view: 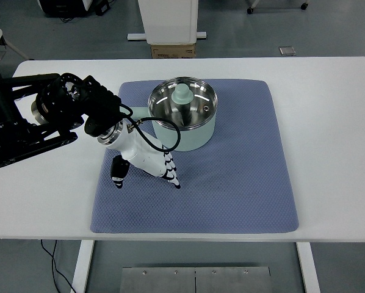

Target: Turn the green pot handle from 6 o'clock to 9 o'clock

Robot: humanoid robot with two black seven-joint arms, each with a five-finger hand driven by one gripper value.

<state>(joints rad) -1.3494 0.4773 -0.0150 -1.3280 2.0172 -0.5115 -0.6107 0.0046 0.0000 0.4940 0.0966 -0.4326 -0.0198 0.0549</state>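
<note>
1. Sitting near the far edge of a blue-grey quilted mat (231,183), the pale green pot (184,119) carries a glass lid (191,104) with a green knob (183,93) at its centre.
2. The pot handle (135,112) reaches toward the picture's left, roughly the 9 o'clock side, and is partly hidden behind the robot's wrist.
3. The left hand (147,159), white with black-tipped fingers (170,171), lies on the mat just in front of and to the left of the pot; its fingers point toward the near right, lightly fanned and holding nothing, and the thumb (118,172) hangs apart on the left.
4. A black cable (161,125) loops from the wrist across the pot's front wall.
5. The black left arm (30,119) comes in from the left edge over the white table (329,152).
6. Beyond the table, a cardboard box (173,50) stands on the grey floor under a white stand.
</note>
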